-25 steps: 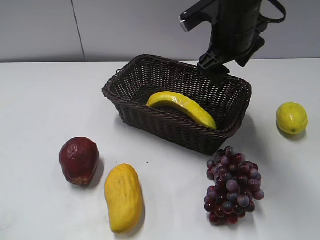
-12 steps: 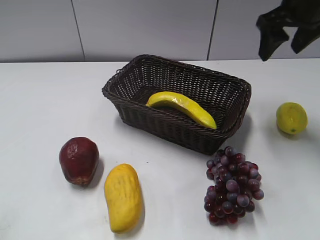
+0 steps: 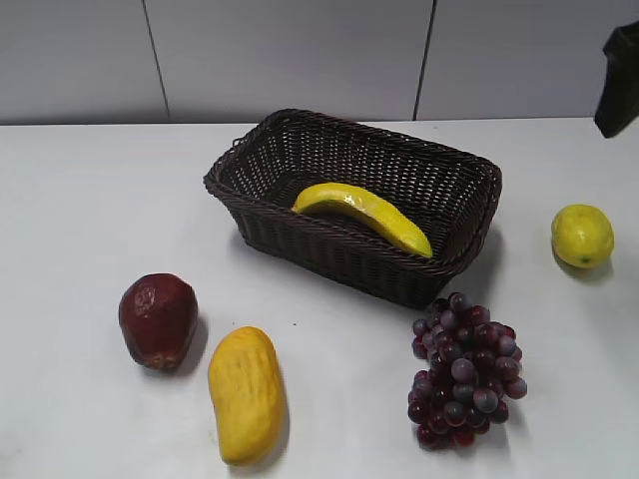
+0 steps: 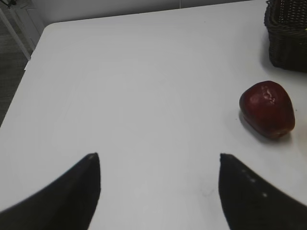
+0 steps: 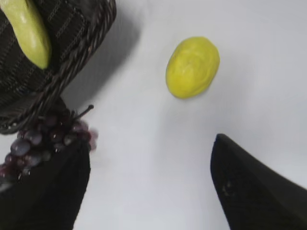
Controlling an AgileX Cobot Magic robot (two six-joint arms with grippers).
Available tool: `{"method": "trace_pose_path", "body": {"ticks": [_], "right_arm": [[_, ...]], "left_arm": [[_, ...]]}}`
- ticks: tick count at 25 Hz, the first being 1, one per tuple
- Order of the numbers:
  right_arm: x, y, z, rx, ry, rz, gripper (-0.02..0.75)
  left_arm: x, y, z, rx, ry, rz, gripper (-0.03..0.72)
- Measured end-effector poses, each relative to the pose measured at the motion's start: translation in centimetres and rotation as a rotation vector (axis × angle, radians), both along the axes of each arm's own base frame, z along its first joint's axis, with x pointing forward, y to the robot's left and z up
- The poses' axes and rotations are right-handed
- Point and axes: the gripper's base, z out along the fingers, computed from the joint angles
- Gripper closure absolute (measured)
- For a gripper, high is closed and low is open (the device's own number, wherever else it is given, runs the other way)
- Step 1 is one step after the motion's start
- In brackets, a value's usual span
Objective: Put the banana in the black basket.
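Observation:
The yellow banana [image 3: 364, 216] lies inside the black basket [image 3: 250, 170] at the table's middle; its tip also shows in the right wrist view [image 5: 26, 28], with the basket rim [image 5: 86, 45] beside it. My right gripper [image 5: 151, 148] is open and empty, high over bare table to the right of the basket; only a dark piece of it [image 3: 619, 80] shows at the exterior view's right edge. My left gripper [image 4: 158, 158] is open and empty over bare table at the left, out of the exterior view.
A lemon [image 3: 582, 236] [image 5: 193, 67] sits right of the basket. A grape bunch [image 3: 464, 369] [image 5: 38, 139] lies in front of it. A dark red fruit [image 3: 158, 319] [image 4: 267, 109] and a yellow mango-like fruit [image 3: 247, 394] lie front left. The basket corner [image 4: 288, 33] shows in the left wrist view.
My right arm has drawn away from above the basket, up and to the right, almost leaving the exterior view. The banana stays in the basket.

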Motion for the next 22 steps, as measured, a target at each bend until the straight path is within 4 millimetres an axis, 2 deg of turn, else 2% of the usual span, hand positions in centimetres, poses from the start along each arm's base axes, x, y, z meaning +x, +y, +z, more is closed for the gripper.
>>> {"method": "trace_pose_path", "body": {"ticks": [4,12,22], "right_arm": [[-4.0,-0.6,-0.4,-0.003,0.014,0.002,0.144],[-11.6,-1.8,-2.9,-0.006,0.033,0.002,0.144],[-19.2,-3.0,-5.8,0.007,-0.044,-0.004,0.144]], "left_arm": [[0.0,0.0,0.0,0.000,0.000,0.000,0.119],[0.0,0.0,0.0,0.000,0.000,0.000,0.119],[0.0,-0.1,0.0,-0.015,0.001,-0.010,0.119]]}}
